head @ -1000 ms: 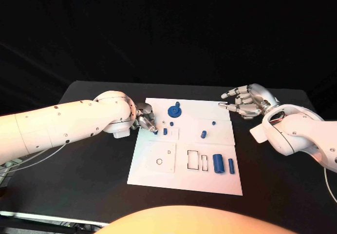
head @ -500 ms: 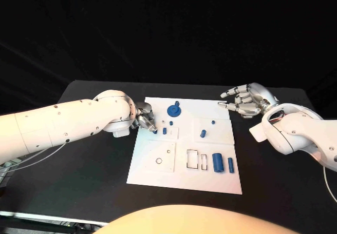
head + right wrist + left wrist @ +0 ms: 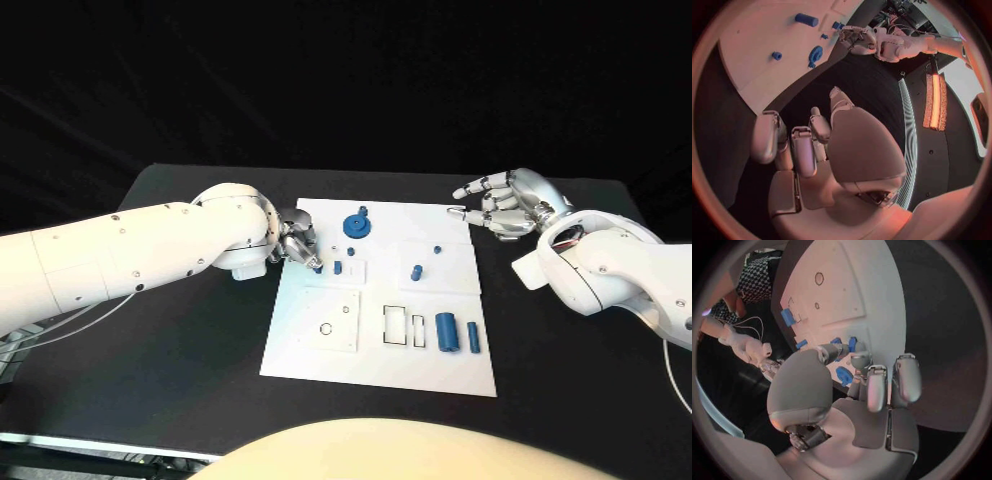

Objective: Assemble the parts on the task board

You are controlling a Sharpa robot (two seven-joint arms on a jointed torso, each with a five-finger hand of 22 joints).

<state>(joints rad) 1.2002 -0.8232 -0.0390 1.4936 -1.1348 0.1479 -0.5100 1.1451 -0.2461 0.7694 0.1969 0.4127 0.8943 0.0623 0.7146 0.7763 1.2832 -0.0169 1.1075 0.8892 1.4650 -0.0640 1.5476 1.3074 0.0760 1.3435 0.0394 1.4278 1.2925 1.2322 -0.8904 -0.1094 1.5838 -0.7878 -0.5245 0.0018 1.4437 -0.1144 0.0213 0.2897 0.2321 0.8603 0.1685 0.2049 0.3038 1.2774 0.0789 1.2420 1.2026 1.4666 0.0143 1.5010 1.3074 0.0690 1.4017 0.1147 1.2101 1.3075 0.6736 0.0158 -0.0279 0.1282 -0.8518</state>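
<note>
Parts [image 3: 449, 330] on task board [image 3: 378, 372]; left hand [image 3: 300, 244] perhaps touching.

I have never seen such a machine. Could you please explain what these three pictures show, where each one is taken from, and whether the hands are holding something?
This is a robot with two white arms, each ending in a silver hand. One picture looks down from its head at a black table; the other two come from cameras behind each wrist, so they look round and bent. On the table lies a white board with small blue parts: a round disc, a thick cylinder with a slimmer bar beside it, and small pegs. The left hand reaches over the board's edge, its fingertips at a small blue part; I cannot tell whether it grips it. The right hand hovers beside the board's far corner, fingers apart, holding nothing.
</note>
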